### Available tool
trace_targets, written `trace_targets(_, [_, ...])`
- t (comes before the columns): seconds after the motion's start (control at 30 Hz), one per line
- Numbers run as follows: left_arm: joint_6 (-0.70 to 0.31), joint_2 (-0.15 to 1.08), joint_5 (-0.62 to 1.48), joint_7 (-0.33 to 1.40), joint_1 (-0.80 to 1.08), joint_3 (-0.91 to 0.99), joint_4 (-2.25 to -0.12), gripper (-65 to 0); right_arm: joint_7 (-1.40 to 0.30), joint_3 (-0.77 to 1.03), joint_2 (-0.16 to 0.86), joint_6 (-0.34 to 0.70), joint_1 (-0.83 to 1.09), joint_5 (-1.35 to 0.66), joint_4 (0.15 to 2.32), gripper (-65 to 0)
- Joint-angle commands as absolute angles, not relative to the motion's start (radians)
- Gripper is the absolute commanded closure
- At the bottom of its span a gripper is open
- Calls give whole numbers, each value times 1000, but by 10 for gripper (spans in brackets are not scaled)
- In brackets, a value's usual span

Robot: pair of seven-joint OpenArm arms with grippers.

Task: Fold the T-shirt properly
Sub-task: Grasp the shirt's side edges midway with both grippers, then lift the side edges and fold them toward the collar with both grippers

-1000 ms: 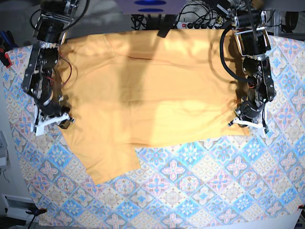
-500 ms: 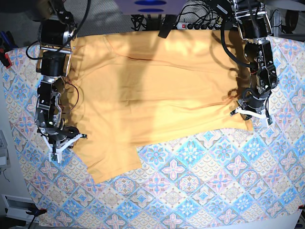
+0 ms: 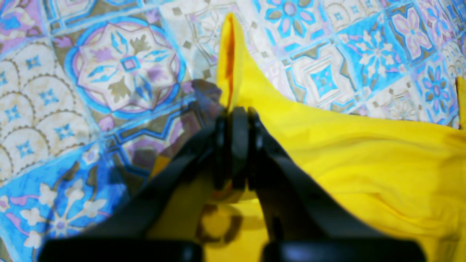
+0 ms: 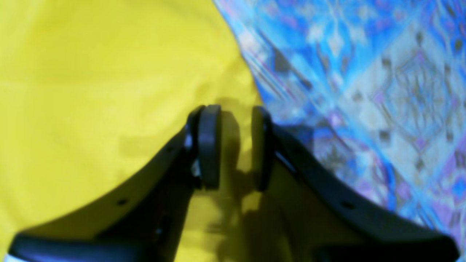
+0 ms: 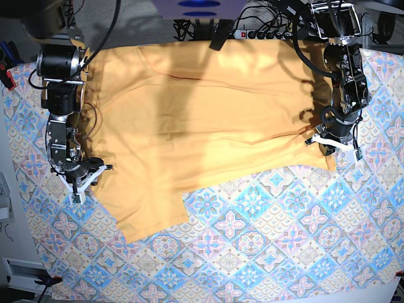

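The pale yellow-orange T-shirt (image 5: 202, 120) lies spread across the far half of the table, with a thin dark line at the neckline (image 5: 186, 77). My left gripper (image 5: 332, 144) is at the shirt's right hem corner. In the left wrist view the left gripper (image 3: 235, 116) is shut on a raised fold of the shirt (image 3: 364, 153). My right gripper (image 5: 88, 175) is at the shirt's left edge. In the right wrist view the right gripper (image 4: 236, 145) stands a little open over the shirt's edge (image 4: 91, 72), holding nothing.
A blue-pink-white diamond-patterned cloth (image 5: 265, 240) covers the table under the shirt; it also shows in both wrist views (image 3: 109, 72) (image 4: 364, 72). A power strip with cables (image 5: 252, 30) lies behind the shirt. A sleeve flap (image 5: 148, 218) hangs toward the front left.
My left gripper moved toward the back, drawing the right hem corner with it. My right gripper swung down and around to the shirt's left edge, then shifted slightly back.
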State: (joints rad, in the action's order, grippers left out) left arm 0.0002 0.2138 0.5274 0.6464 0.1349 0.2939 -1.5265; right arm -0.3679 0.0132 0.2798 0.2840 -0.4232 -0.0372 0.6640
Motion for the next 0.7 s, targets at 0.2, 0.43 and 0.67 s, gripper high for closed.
trace_targets(0.2, [-4,226,530,628,131,298,-1549,0,-278,21,297,280,-470,-45,624,-303])
trace_targets(0.43, [-4,226,530,628,131,300,-1549,0,-268,18,297,283,-470,-48,622,-307])
trace_targets(0.67, [-4,226,530,628,131,300,-1549,0,-268,18,294,346,-470,-50,567,-301])
